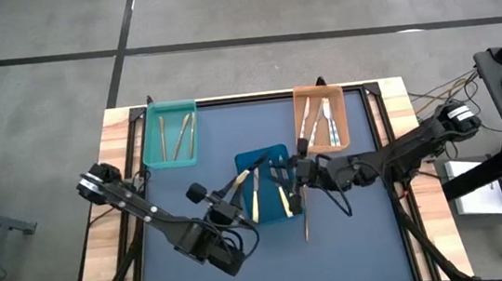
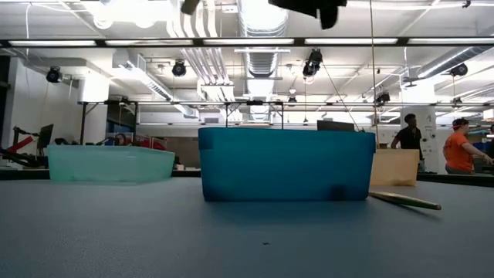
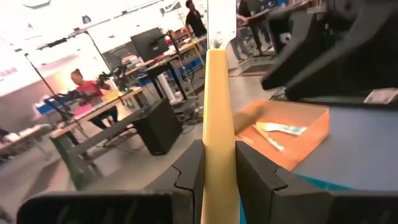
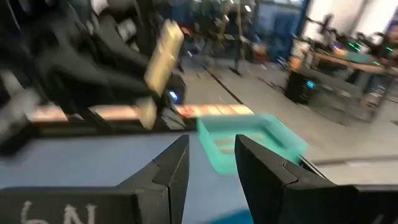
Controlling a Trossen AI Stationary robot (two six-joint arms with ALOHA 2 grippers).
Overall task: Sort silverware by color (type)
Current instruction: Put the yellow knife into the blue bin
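Overhead, left gripper (image 1: 239, 181) jaws clamped on slim cream-handled utensil (image 1: 243, 176); right gripper (image 1: 298, 175) jaws apart.

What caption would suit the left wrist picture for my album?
Left gripper shut on a cream-yellow utensil, orange tray beyond.

Both arms (image 1: 161, 220) matte black, jointed, w/ black cables; right wrist housing has white lettering.
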